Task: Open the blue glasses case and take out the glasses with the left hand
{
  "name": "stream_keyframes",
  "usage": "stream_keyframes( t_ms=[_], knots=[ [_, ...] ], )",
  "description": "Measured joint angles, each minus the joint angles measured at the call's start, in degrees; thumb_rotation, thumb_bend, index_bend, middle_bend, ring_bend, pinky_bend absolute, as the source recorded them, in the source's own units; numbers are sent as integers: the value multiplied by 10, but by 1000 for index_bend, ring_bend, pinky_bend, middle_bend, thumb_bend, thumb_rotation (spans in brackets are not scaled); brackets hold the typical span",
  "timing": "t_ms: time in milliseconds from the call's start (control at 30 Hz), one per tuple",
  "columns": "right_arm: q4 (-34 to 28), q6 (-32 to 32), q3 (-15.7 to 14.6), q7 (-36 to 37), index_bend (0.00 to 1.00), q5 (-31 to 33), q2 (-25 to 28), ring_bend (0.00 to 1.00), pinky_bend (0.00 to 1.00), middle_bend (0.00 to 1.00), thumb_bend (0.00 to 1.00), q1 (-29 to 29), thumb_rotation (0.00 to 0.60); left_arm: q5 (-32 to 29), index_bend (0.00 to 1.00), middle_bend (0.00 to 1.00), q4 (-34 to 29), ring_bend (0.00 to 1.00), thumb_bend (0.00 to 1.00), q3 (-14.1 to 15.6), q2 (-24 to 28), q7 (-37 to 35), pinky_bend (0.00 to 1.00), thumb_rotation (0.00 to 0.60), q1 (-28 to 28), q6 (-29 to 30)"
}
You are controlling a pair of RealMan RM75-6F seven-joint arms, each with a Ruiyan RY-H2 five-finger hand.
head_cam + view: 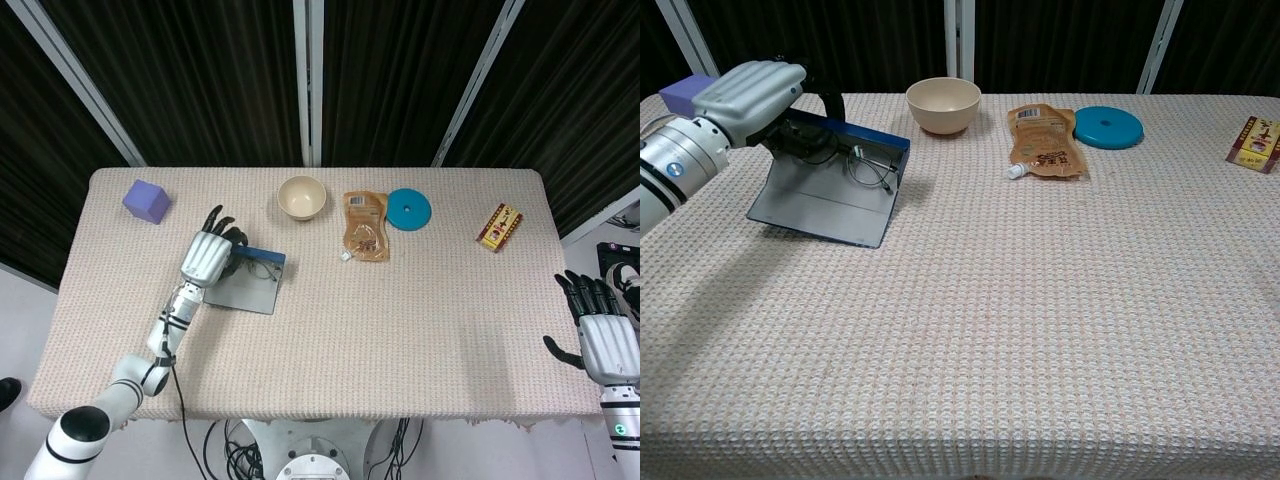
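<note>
Head view first: left hand (pixel 206 257) over the left part of the bench (pixel 400 330), dark fingers (pixel 222 228) pointing away, beyond the back wall of the opened blue glasses case (pixel 252 280), lid tilted toward the near edge. Glasses (pixel 262 268) just visible inside the tray, right of the fingers, thin wire frame only. Cannot tell from up here whether anything is pinched. Purple block (pixel 147 200) well beyond and left of the fingers; cream bowl (pixel 302 196) beyond and to their right; brown pouch (pixel 365 226) and teal disc (pixel 408 209) further right again; red-and-yellow packet (pixel 499 226) far across. Right hand (pixel 604 335) off the bench's right edge, fingers spread upward, holding nothing. Now chest view: left hand (pixel 750 92) hunched over the case's left end, fingers (pixel 790 130) behind the back wall of the blue glasses case (pixel 830 175), thumb inside, grip and any touch on the glasses' left part unclear, partly hidden by the palm. Glasses (pixel 862 165) lying in the tray against the upright blue wall, right of the fingers. Lid tilted, below the fingers. Bowl (pixel 943 104), pouch (pixel 1043 143), disc (pixel 1109 127) and packet (pixel 1258 143) strung out to the right, all well apart from the fingers. Purple block (pixel 682 92) peeking out behind the hand.
</note>
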Motion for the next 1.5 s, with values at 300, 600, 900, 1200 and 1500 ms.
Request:
stream_keyframes(
  t_ms=[300,600,900,1200,1500],
  knots=[
    [0,4,-1,2,15,1,1,0,0,48,152,-4,600,6,466,356,33,145,463,-7,-24,-38,19,600,-1,40],
    [1,4,-1,3,15,1,1,0,0,48,152,-5,600,0,425,322,68,112,460,-19,-47,-96,1,600,0,57],
    [-3,3,0,-1,15,1,2,0,0,48,153,-4,600,20,380,281,106,101,455,6,-66,-102,0,600,12,65],
    [-5,2,0,-3,15,2,2,0,0,48,153,-4,600,4,382,284,102,101,437,-6,-71,-114,0,600,9,21],
    [-2,4,0,1,15,3,3,0,0,48,152,-7,600,-56,149,198,0,46,378,-57,-28,-67,0,600,-9,-85]
  ],
)
